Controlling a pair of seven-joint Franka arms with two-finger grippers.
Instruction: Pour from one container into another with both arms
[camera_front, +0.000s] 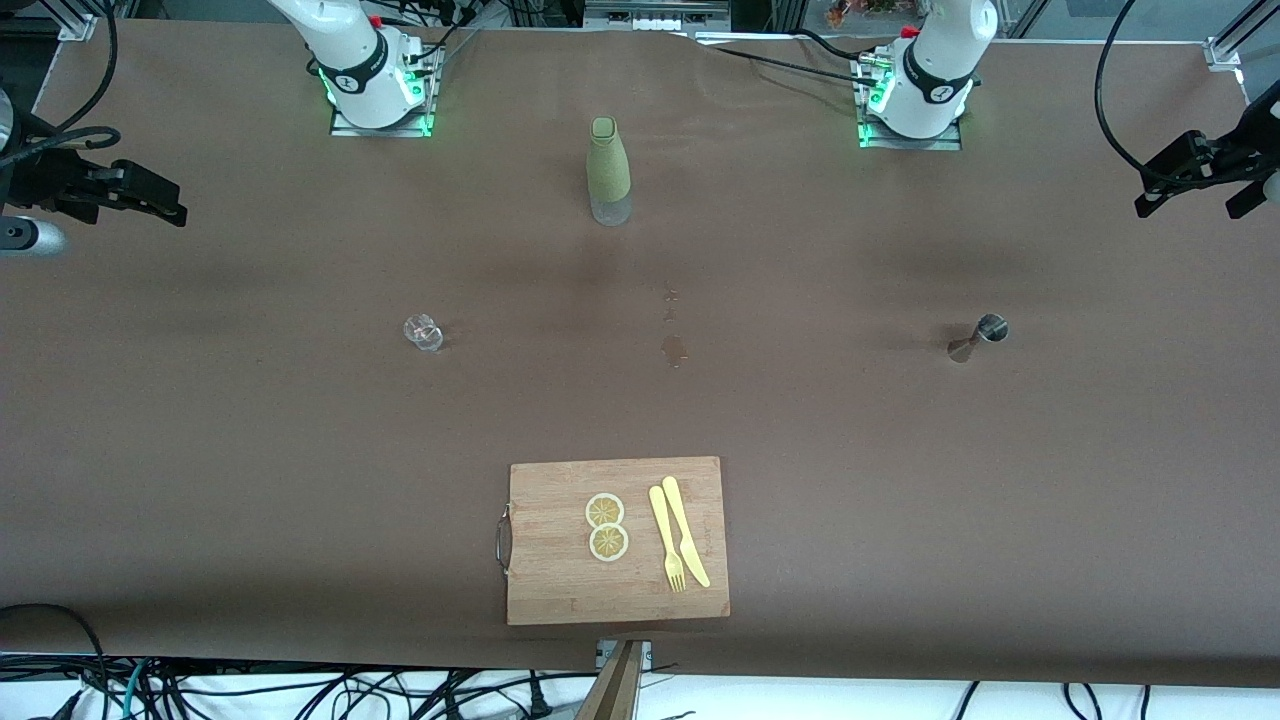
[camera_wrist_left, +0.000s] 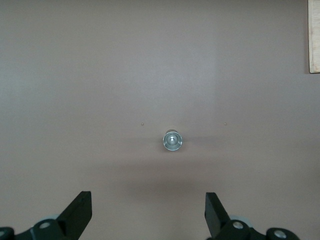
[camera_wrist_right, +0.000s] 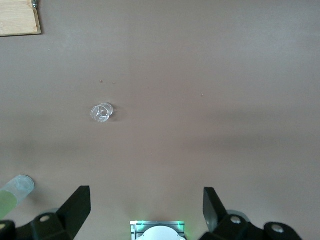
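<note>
Both pairs of jaws are seen spread wide with nothing between them. In the front view, both grippers can be made out at the sides; the arm bases show along the top, the jigger (camera_front: 980, 336) stands upright on the brown table (camera_front: 200, 450) toward the left arm's end, and the glass cup (camera_front: 423, 333) stands toward the right arm's end, the two well apart, with the green bottle (camera_front: 608, 172) between the bases and a cutting board (camera_front: 617, 540) with lemon slices (camera_front: 606, 527) and a yellow knife and fork (camera_front: 678, 532) nearer to the camera. In the left wrist view, the left gripper (camera_wrist_left: 148, 212) is held high over the table, and the jigger (camera_wrist_left: 172, 140) is seen end-on straight ahead of the gap, almost centred between the fingers, its long axis upright and pointing toward the camera. In the right wrist view, the right gripper (camera_wrist_right: 146, 210) is likewise held high, and the glass cup (camera_wrist_right: 102, 113) lies ahead of the jaws but off toward one finger, so a sideways correction is judged necessary before descent. Each arm is thus judged nearer to its own vessel. No brand, label or writing can be read anywhere.
</note>
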